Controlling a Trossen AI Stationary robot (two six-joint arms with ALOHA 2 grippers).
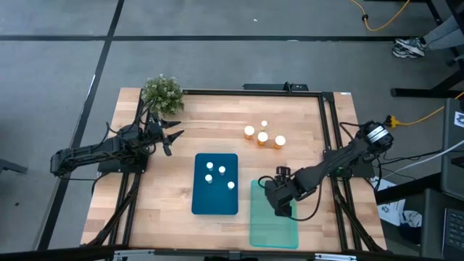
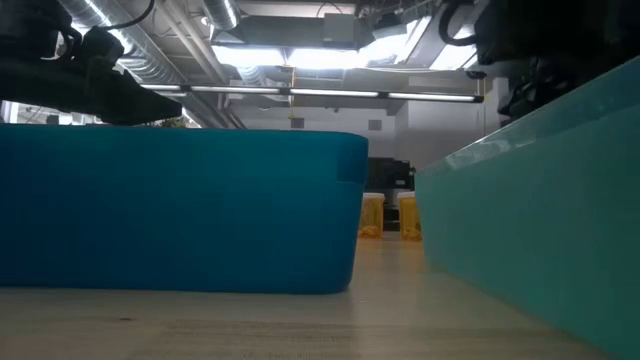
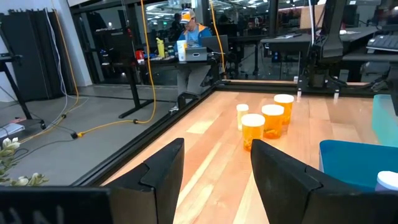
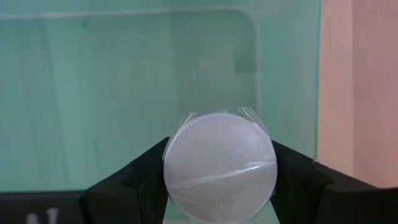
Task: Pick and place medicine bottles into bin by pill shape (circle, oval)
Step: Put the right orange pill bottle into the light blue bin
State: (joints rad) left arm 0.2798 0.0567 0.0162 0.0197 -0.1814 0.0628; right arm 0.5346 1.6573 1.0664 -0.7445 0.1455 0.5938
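Observation:
My right gripper [image 1: 283, 208] points down over the pale green bin [image 1: 290, 232] and is shut on a small bottle with a white cap [image 4: 219, 155]. Three orange white-capped bottles [image 1: 262, 137] and a smaller pale one [image 1: 264, 125] stand upright on the table's far middle. They also show in the left wrist view [image 3: 263, 124]. Several white-capped bottles [image 1: 216, 174] stand in the dark blue bin [image 1: 199, 203]. My left gripper [image 1: 172, 136] is open and empty near the table's far left, pointing toward the orange bottles. My right gripper pinches the bottle at its top between the two fingers, one finger [image 4: 144, 180] on each side of the round cap's rim [image 4: 173, 163]. The fingers come from above, pointing down. The bottle stands upright over the bin's floor; whether its base touches the floor I cannot tell.
A small green potted plant [image 1: 162, 93] stands at the table's far left corner, close behind my left gripper. The two bins lie side by side near the front edge; in the low view their walls [image 2: 180, 210] [image 2: 540, 190] hide most of the table.

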